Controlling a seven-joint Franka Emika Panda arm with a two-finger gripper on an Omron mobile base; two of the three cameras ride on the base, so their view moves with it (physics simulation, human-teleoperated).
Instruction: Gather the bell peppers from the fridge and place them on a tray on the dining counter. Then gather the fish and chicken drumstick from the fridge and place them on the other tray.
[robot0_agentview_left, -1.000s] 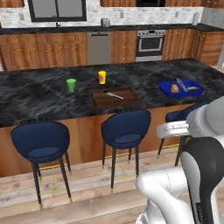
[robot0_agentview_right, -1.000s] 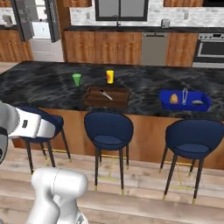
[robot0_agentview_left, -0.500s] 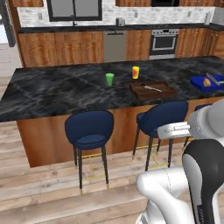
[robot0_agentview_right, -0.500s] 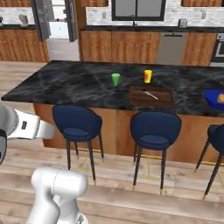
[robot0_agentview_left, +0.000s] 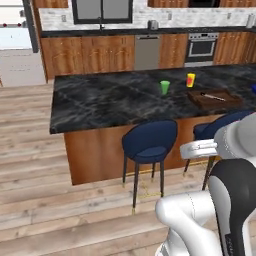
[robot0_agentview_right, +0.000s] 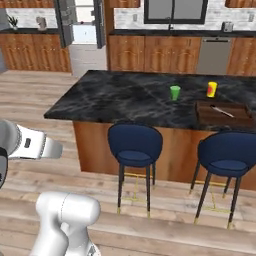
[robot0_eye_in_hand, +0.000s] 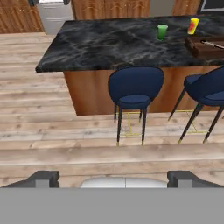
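My gripper (robot0_eye_in_hand: 114, 179) is open, its two dark fingertips (robot0_eye_in_hand: 43, 178) spread wide with nothing between them, pointing down at the wooden floor in front of the dining counter (robot0_eye_in_hand: 109, 43). A brown tray (robot0_agentview_left: 214, 97) (robot0_agentview_right: 222, 112) (robot0_eye_in_hand: 205, 46) lies on the counter's right part with a thin utensil on it. The fridge (robot0_agentview_left: 17, 47) (robot0_agentview_right: 82, 27) stands open at the far back left, far from the gripper. The bell peppers, fish and chicken drumstick are too small to make out inside it.
A green cup (robot0_agentview_left: 164, 87) (robot0_agentview_right: 174, 92) and a yellow cup (robot0_agentview_left: 190, 80) (robot0_agentview_right: 212, 89) stand on the counter near the tray. Blue stools (robot0_agentview_left: 150, 142) (robot0_agentview_right: 135, 145) (robot0_agentview_right: 227, 155) line the counter's front. Open wooden floor (robot0_agentview_left: 30, 150) stretches left toward the fridge.
The whole scene has slid to the right in both base views, so the base has moved left along the counter. The blue tray has left view and the fridge has come in.
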